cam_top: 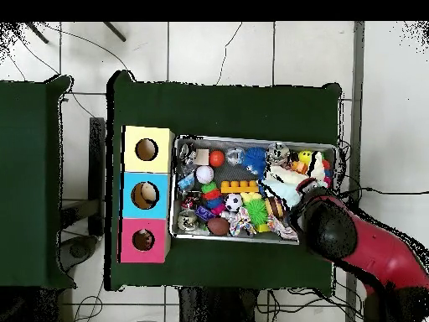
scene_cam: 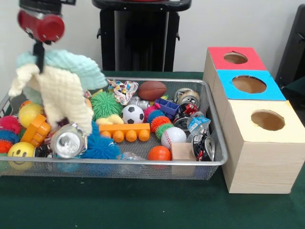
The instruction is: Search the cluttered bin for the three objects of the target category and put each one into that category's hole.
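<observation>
Big green table [scene_cam: 143,210] under everything.

Red and black arm [cam_top: 369,247] over one end of the bin, on the left in the front view.

Three wooden boxes in a row, just beside the bin's other end, each with a round hole on top: yellow [scene_cam: 268,120] closest to the camera, blue [scene_cam: 249,84] in the middle, red [scene_cam: 236,58] at the back.

Silver wire bin [scene_cam: 143,162] on the table, packed full of toys and junk.

Two knitted cloths [scene_cam: 62,95], one cream and one mint, up in the air over the bin's left end. Hang down from the gripper [scene_cam: 39,57]. Fingers pinched shut on the cloths, going by how they dangle, though the tips sit buried in the wool.

Looks like the searching step: lifting covers off to see what hides below.

Smaller things in the bin: a shiny can [scene_cam: 69,141], a green spiky ball [scene_cam: 106,104], a blue spiky ball [scene_cam: 100,148], an orange bumpy block [scene_cam: 125,131], a brown football [scene_cam: 152,89], a little soccer ball [scene_cam: 133,114], a baseball [scene_cam: 173,137], a yellow smiley ball [scene_cam: 20,151], a small orange ball [scene_cam: 159,153].

No soft plush animal plain to see from either view. Maybe tucked under the pile, or behind the hanging cloths. None in a hole yet, as far as can be told.

Next move, most likely: drop the cloths somewhere out of the way, then look again at the bared spot. Needs a careful grab after that, with so many round, rolling toys packed close together.
</observation>
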